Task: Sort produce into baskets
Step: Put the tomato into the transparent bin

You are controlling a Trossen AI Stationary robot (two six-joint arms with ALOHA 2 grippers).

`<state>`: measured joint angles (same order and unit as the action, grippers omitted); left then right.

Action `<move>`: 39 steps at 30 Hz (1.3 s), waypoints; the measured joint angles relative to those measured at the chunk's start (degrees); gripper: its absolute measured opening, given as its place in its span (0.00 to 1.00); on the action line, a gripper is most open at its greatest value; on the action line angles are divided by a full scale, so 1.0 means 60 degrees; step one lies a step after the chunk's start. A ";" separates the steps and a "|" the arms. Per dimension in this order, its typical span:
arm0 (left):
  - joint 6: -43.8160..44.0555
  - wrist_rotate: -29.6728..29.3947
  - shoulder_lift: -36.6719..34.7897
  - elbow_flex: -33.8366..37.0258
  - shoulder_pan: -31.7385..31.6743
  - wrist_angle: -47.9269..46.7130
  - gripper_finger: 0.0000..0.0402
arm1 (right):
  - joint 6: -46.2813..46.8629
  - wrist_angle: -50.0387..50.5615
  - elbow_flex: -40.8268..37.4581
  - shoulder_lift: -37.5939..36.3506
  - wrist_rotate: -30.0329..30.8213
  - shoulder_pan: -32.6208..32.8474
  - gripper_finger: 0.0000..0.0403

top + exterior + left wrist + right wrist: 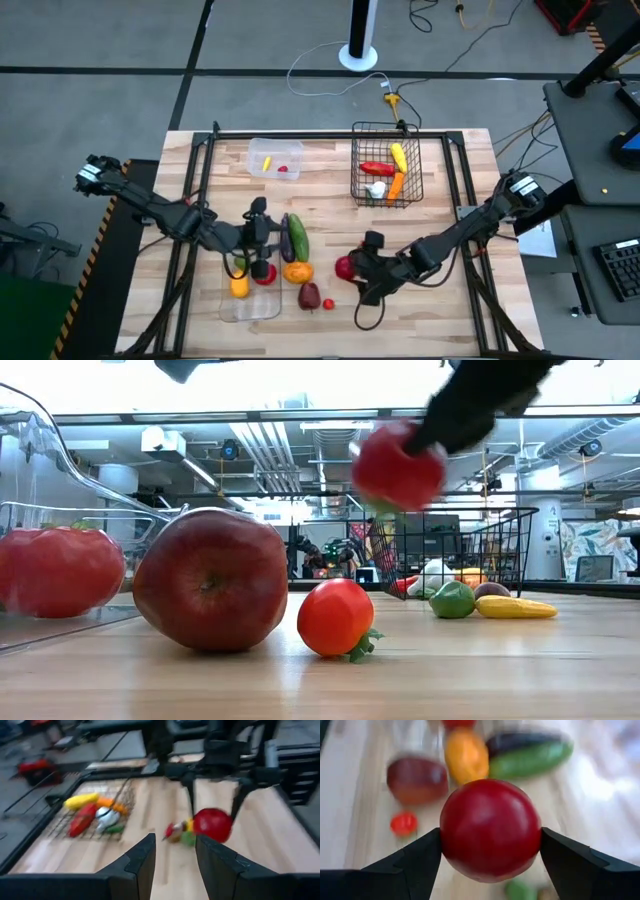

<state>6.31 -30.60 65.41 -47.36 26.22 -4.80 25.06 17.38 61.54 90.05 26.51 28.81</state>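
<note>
From my station I see the light wooden table (450,300) sitting on a grey floor (100,40). Beyond its far edge, a white round stand (358,50) rises from the floor, with a white cable (320,85) looping beside it. At the right edge sit a dark desk (590,130) and a keyboard (622,268). Ceiling ducts (250,445) show across the room.

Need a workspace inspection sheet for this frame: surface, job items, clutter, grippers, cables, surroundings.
Surface: light wooden table.
Job's things: black wire-mesh basket holds produce; small clear plastic tub holds two pieces; long clear plastic tray holds some; dark red apple and small red tomato loose.
Clutter: nothing seen.
Grippers: right gripper shut on round red apple; left gripper open, empty.
Cables: white cable on floor.
Surroundings: white stand.
</note>
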 joint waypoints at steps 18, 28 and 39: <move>-0.1549 0.2278 0.0115 0.1935 0.0000 0.5840 0.35 | -0.6601 -1.3433 -0.3419 0.0016 -0.0127 -0.0611 0.75; -0.1996 0.1993 0.1606 0.1690 -0.0022 0.7845 0.65 | -0.6780 -1.3741 -0.3457 0.0016 -0.0501 -0.0763 0.75; -0.2731 0.0736 0.3112 0.1578 -0.0043 0.9810 0.83 | -0.6741 -1.3732 -0.3453 0.0016 -0.0505 -0.0763 0.75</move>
<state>-10.08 -26.18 84.08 -37.89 25.96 54.06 -15.39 -65.01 40.82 90.15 23.49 24.23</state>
